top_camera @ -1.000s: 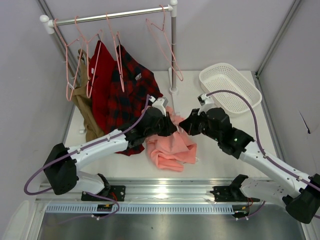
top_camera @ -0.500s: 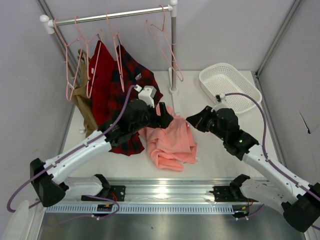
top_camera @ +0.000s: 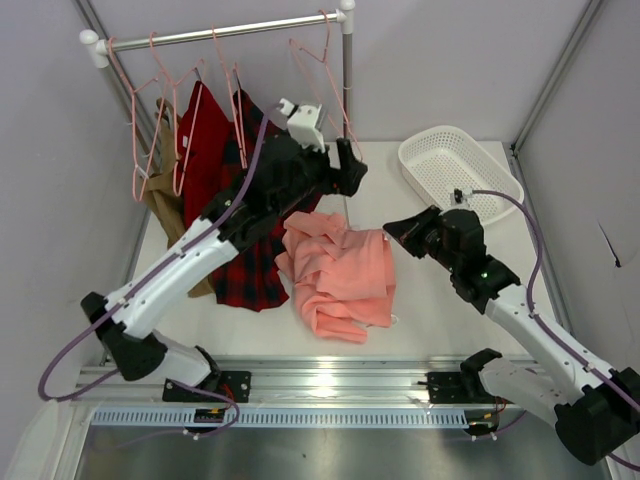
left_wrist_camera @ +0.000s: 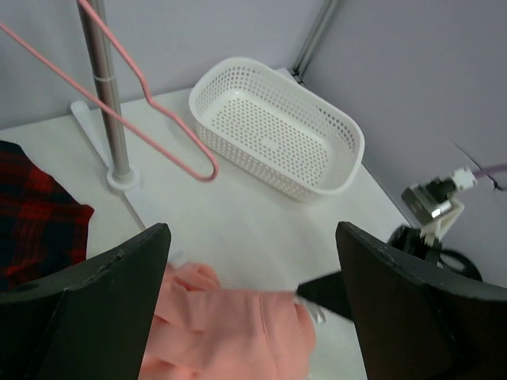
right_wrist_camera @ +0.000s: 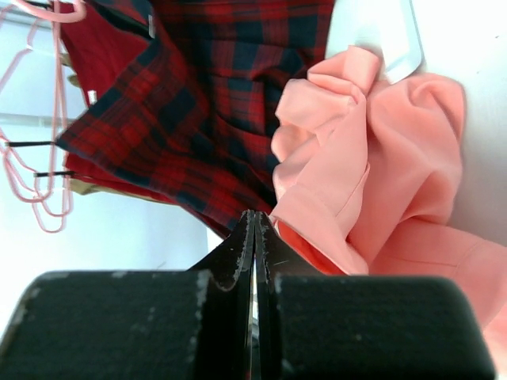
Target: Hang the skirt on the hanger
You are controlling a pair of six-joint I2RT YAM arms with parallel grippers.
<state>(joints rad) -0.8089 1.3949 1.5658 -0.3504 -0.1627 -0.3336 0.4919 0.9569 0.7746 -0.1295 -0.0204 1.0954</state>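
The salmon-pink skirt point(top_camera: 345, 270) point(left_wrist_camera: 230, 332) point(right_wrist_camera: 396, 158) lies crumpled on the white table between the arms. My right gripper point(top_camera: 390, 230) point(right_wrist_camera: 255, 215) is shut at the skirt's upper right corner, and the skirt's top edge runs straight to its tip. My left gripper point(top_camera: 357, 170) point(left_wrist_camera: 252, 237) hangs open and empty above the skirt's far edge. Just below the lower corner of a pale-pink hanger point(top_camera: 318, 88) point(left_wrist_camera: 207, 172) is where it hovers. That hanger hangs from the rail beside the post.
A white rail point(top_camera: 220, 32) on a post point(top_camera: 347, 100) point(left_wrist_camera: 107, 95) carries more pink hangers point(top_camera: 150, 120), a red garment point(top_camera: 200, 140), a plaid shirt point(top_camera: 255, 200) point(right_wrist_camera: 198, 79) and a tan garment point(top_camera: 175, 230). A white basket point(top_camera: 460, 175) point(left_wrist_camera: 277, 134) sits at the back right.
My left gripper opened, let go of the skirt and rose back toward the hanger by the post. My right gripper drew the skirt's corner to the right, spreading the cloth.
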